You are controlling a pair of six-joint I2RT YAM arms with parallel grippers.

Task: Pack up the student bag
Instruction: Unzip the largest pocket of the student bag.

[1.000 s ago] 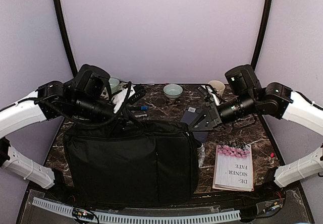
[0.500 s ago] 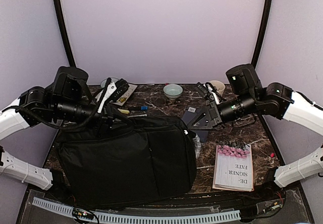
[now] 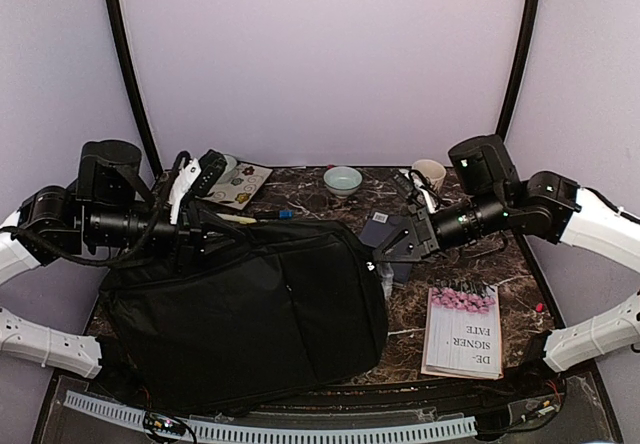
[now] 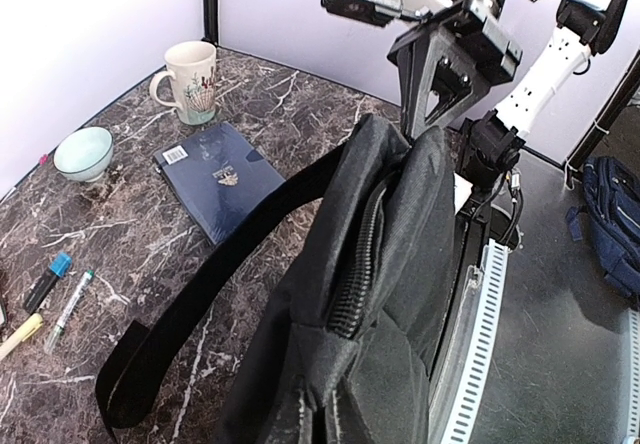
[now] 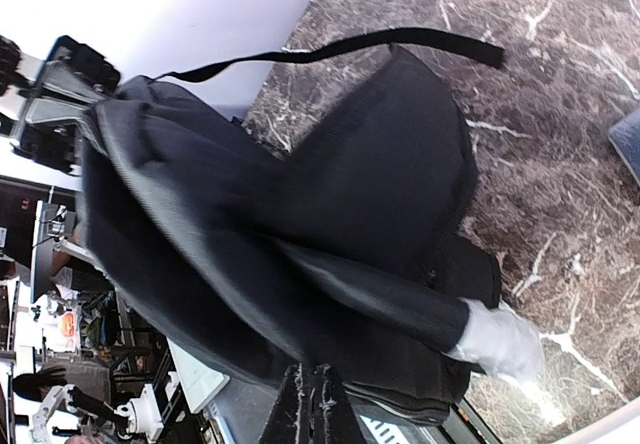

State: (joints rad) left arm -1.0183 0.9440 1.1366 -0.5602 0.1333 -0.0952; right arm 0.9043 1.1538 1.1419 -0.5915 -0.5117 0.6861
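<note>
The black student bag (image 3: 250, 304) is held up at the front left of the table, tilted, its zipper edge (image 4: 365, 254) closed and facing up. My left gripper (image 3: 196, 236) is shut on the bag's left end, where the fabric is pinched at the zipper's end (image 4: 325, 409). My right gripper (image 3: 380, 252) is shut on the bag's right end and holds it raised; its fingers (image 5: 315, 394) are pressed together on the fabric. A book with a white and pink cover (image 3: 463, 331) lies at the right. A dark blue notebook (image 3: 385, 226) lies behind the bag and shows in the left wrist view (image 4: 220, 179).
A mug (image 3: 432, 172), a pale blue bowl (image 3: 343, 179), markers (image 3: 283, 214) and a sticker-covered flat item (image 3: 240, 182) lie along the back. A white crumpled thing (image 5: 500, 339) sits at the bag's right end. The bag's strap (image 4: 170, 334) trails on the marble. A white slotted rail (image 3: 300, 431) runs along the near edge.
My left arm has pulled back to the left, dragging the bag's left end with it; the bag has moved left and tilted. My right gripper has stayed in place.
</note>
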